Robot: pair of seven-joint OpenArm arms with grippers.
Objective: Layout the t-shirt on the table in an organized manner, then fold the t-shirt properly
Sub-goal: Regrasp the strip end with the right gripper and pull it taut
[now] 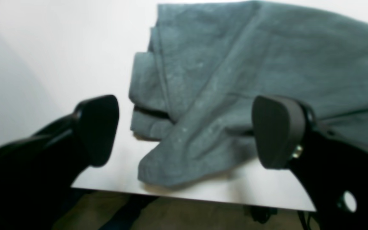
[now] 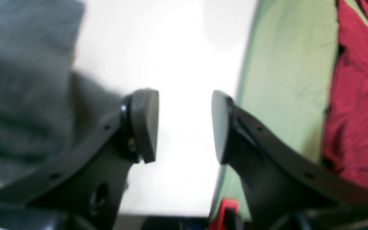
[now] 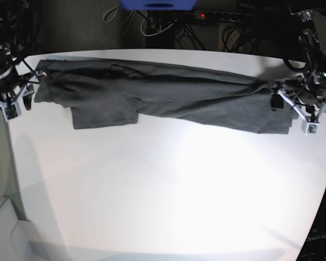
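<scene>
Left wrist view: the left gripper (image 1: 184, 131) is wide open, holding nothing. The t-shirt (image 1: 235, 80) lies just ahead on the table (image 1: 59, 57).

Right wrist view: the right gripper (image 2: 185, 126) is open and empty, the grey cloth off to one side.

Base view: the shirt stretches between both grippers along the table's far edge.

Matt cloth t-shirt (image 3: 168, 98), smooth table (image 3: 168, 185)
</scene>
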